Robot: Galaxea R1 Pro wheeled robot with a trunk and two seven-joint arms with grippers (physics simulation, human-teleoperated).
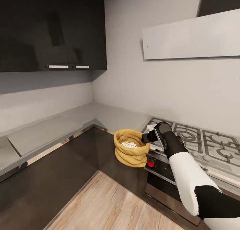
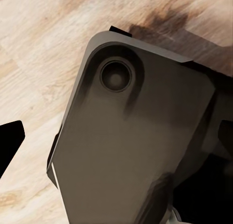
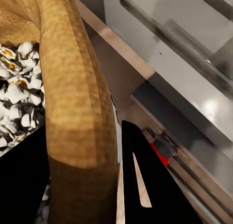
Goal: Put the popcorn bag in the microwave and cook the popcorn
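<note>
The popcorn bag [image 1: 130, 155], a tan sack with its mouth rolled open, hangs in the air in front of the dark cabinet corner, beside the hob. Whitish popcorn [image 1: 129, 144] shows inside it. My right gripper [image 1: 145, 138] is shut on the bag's rim at the side nearest the hob. The right wrist view shows that rim [image 3: 73, 88] pinched between the two black fingers of the right gripper [image 3: 85, 130], with popcorn [image 3: 19, 88] beside it. The glossy grey countertop [image 1: 43, 133] runs along the left wall. My left gripper's fingertip [image 2: 9, 144] hangs over the wooden floor, jaws wide apart. The microwave is out of view.
A steel gas hob [image 1: 200, 141] with black grates lies at the right, over a dark oven front with a red knob [image 1: 150, 163]. Dark wall cabinets [image 1: 53, 30] hang at upper left. Wooden floor [image 1: 110, 206] lies below. Part of my own grey body [image 2: 136, 146] fills the left wrist view.
</note>
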